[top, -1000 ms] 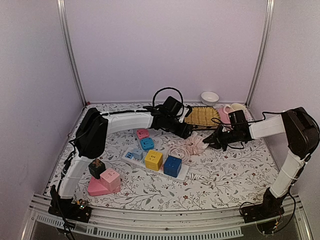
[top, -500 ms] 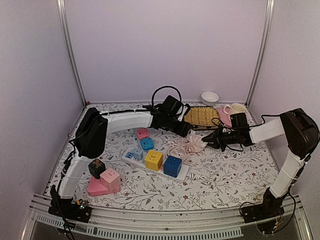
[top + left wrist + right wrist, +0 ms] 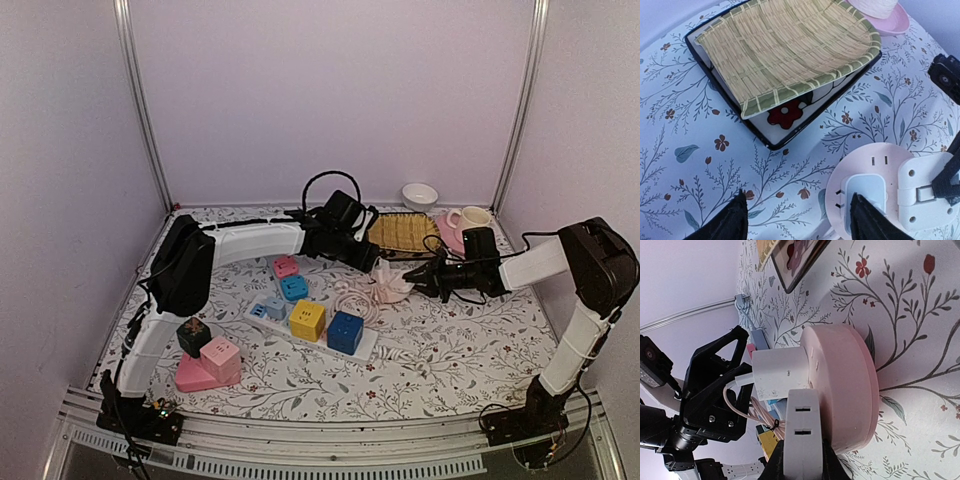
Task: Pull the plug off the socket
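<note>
Top view: one round, pale pink socket (image 3: pixel 388 285). One left gripper (image 3: pixel 370 262) just behind it, one right gripper (image 3: pixel 424 281) at its right edge. Behind the socket: one basket (image 3: pixel 403 232), one cup (image 3: pixel 470 216), one bowl (image 3: pixel 419 194).

Left wrist view: left gripper (image 3: pixel 797 220) spread, empty, left of the socket (image 3: pixel 865 162). Two white plugs seated in the socket: plug (image 3: pixel 920 200), second plug (image 3: pixel 865 192).

Right wrist view: right gripper (image 3: pixel 801 462) pinching the plug (image 3: pixel 802 432), flat with two slots, seated on the socket (image 3: pixel 845 385). Second plug (image 3: pixel 780 372) beside it.

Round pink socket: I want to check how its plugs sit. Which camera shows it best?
Right wrist: the round pink plastic socket shows close, side-on, one white plug standing out, a white slotted adapter clamped in the right gripper. Left wrist shows its top face, cropped at the frame's edge. Top external shows it small.
</note>
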